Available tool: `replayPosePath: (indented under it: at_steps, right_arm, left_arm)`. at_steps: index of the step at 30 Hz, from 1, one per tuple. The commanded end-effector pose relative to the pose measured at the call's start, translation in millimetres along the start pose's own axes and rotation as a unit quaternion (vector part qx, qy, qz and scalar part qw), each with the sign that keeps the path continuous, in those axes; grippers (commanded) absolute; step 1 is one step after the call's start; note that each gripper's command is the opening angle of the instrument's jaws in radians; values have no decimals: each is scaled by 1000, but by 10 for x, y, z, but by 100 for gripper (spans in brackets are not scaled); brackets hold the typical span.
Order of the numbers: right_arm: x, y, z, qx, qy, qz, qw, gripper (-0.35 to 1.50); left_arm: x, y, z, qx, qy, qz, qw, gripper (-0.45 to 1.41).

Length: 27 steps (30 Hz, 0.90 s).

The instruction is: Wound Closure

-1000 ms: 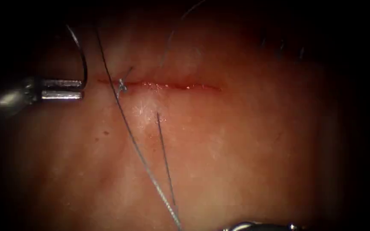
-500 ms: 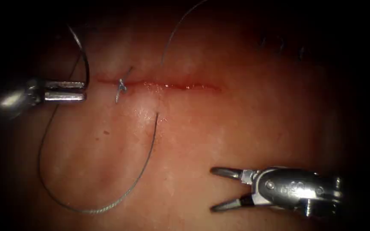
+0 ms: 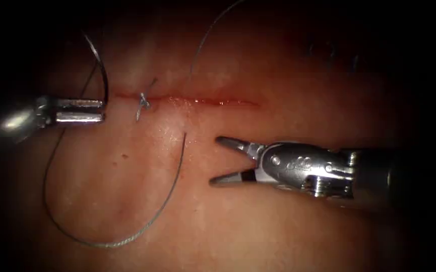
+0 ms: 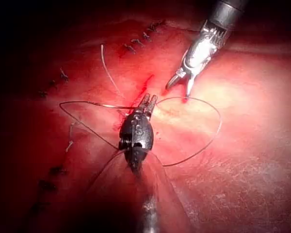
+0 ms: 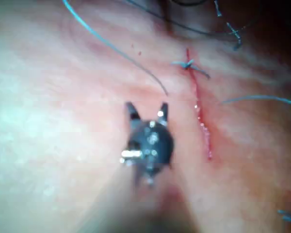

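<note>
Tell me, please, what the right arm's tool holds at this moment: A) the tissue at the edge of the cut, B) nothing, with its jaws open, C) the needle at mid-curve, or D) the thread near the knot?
B: the right arm's tool has its jaws spread apart with nothing between them, beside the spot where the thread comes out of the skin below the cut.

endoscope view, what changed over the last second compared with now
The right tool came in from the lower edge and moved up and left toward the cut, jaws open, holding nothing. The thread, a second ago a taut line running down past the knot, went slack into a wide loop below the cut. The left tool stayed shut on the needle near its lower end, out of the tissue.
</note>
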Motion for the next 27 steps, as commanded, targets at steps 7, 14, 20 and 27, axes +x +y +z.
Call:
replayPosePath:
  at_steps: [7, 14, 20, 27]
  right_arm:
    - [6, 2, 37, -5, 0, -8, 1000, 126]
    - [3, 14, 54, 1, 3, -32, 999, 73]
    - [2, 6, 49, 38, 9, -40, 998, -35]
    - [9, -8, 44, 51, 15, -42, 998, -35]
  left_arm:
    - [-3, -5, 6, 1, 1, 1, 1000, -45]
    - [-3, -5, 6, 1, 1, 1, 1000, -45]
    - [-3, -5, 6, 1, 1, 1, 1000, -45]
    - [-3, -5, 6, 1, 1, 1, 1000, -45]
